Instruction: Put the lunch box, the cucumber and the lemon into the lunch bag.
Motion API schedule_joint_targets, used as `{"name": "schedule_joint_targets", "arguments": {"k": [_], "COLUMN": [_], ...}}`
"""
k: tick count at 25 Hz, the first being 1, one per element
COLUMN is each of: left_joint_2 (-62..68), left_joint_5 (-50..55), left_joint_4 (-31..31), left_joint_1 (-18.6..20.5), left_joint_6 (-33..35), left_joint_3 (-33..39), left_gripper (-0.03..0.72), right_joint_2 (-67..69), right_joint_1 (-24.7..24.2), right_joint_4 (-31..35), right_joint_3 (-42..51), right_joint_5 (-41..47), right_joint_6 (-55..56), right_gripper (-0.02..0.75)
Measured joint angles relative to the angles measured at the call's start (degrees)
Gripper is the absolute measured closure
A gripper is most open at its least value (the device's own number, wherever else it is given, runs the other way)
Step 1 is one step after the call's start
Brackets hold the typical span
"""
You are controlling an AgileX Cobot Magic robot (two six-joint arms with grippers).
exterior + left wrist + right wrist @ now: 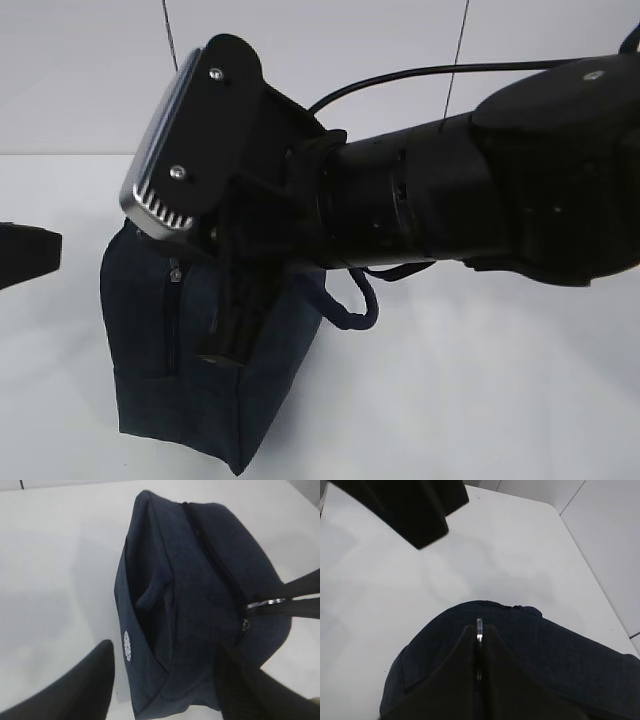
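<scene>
Bright even light, soft shadows, blurred foreground

Readable text: none in any of the three views.
Mark on the lunch bag (200, 605): one small white oval patch (127, 645) on the side panel (maybe a logo; it is too blurred to read).
Numbers: none can be seen.
Camera housing (190, 135) on the right arm: only two screws and ribs, no brand is legible.
</scene>
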Motion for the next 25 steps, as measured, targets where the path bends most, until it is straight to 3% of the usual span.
{"name": "schedule_joint_targets", "arguments": {"k": [12, 25], "left_joint_2": [12.0, 17.6], "left_joint_5": [-6.8, -11.8], "left_joint_4": [-6.5, -7.3], "left_joint_1": [0.0, 0.0], "left_joint_6": [9.3, 9.8], "left_joint_3": [0.0, 0.0], "left_gripper": [0.233, 0.315], "right_joint_2": [0.0, 0.3], "right_joint_1": [-0.3, -0.3], "right_joint_4": [0.3, 0.5], "right_joint_3": [0.0, 0.0], "right_joint_5": [-1.0, -1.1], "right_joint_6": [-0.1, -0.2], "right_gripper": [0.730, 0.730]}}
